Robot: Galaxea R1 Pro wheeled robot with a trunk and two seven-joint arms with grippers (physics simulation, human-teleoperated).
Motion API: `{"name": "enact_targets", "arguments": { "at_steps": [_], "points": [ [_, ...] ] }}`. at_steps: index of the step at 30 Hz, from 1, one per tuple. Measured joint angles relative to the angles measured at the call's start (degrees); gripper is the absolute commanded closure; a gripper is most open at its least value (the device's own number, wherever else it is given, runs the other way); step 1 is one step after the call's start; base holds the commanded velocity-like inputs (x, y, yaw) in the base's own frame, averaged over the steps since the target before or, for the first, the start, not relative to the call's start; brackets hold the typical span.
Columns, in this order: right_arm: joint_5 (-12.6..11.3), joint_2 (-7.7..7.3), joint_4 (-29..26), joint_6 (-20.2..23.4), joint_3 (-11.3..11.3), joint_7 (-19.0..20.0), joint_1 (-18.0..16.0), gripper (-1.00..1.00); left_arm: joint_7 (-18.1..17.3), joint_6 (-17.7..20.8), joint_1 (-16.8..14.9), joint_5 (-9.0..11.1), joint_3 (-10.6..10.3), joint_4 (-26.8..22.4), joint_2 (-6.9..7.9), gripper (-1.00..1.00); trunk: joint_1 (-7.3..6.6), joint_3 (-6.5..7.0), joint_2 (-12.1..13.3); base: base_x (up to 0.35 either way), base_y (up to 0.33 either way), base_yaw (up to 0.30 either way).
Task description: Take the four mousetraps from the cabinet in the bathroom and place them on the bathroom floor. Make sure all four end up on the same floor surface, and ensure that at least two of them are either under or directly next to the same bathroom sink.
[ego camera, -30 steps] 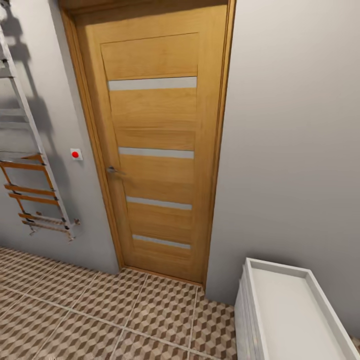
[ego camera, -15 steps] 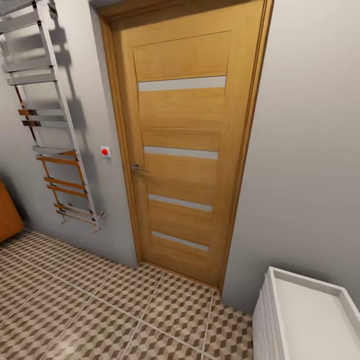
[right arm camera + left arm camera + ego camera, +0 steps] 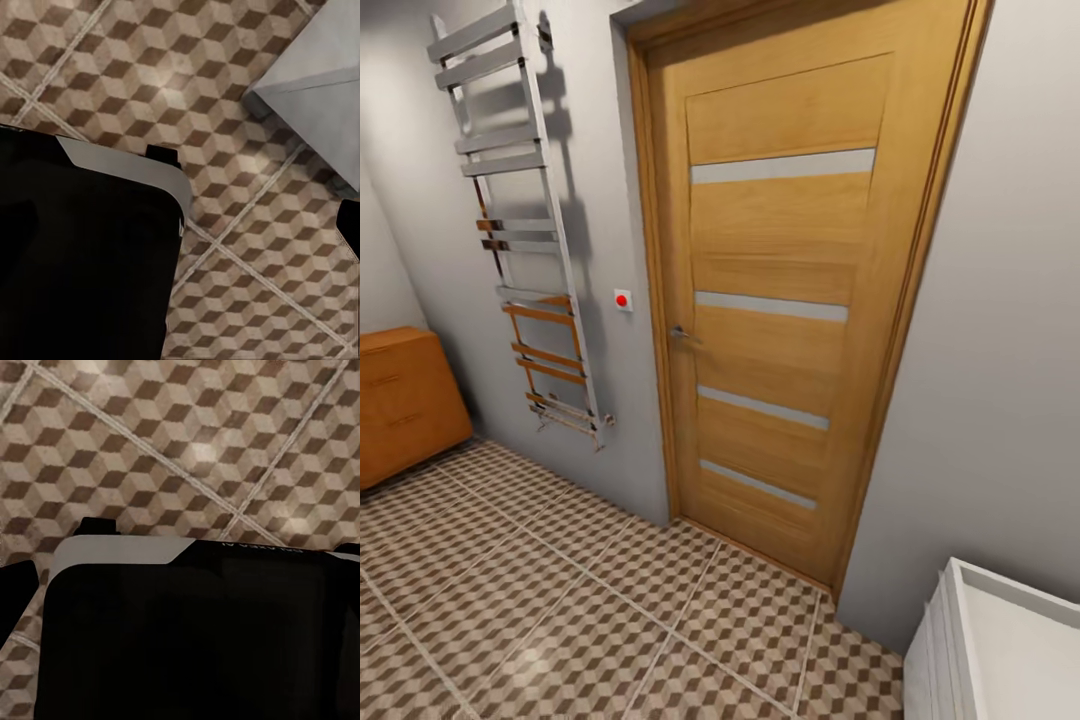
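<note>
- Cabinet (image 3: 405,400) stands at the left edge of the head view, against the grey wall in the corner past the towel rail (image 3: 525,230); its drawers look shut, so the mousetraps are presumably inside it, since none lie on the tiles.
- Bathroom floor (image 3: 560,600) is bare cube-patterned tile up to the wooden door (image 3: 790,300); a white unit (image 3: 1000,650) sits at the lower right corner.
- Both wrist cameras look down at tiles over dark robot bodywork, which suggests arms tucked for driving; whether either gripper is released or clenched I cannot tell.
</note>
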Motion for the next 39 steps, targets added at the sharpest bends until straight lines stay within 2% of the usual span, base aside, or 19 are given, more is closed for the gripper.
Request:
{"name": "enact_targets", "arguments": {
  "at_steps": [39],
  "points": [
    [0.0,0.08,0.0,0.3,0.0,0.0,0.0,-1.00,0.0,0.0,0.0,-0.2,0.0,0.0,-0.40,-1.00,0.00,0.00,0.0,0.000,0.000,0.279]
  ]
}}
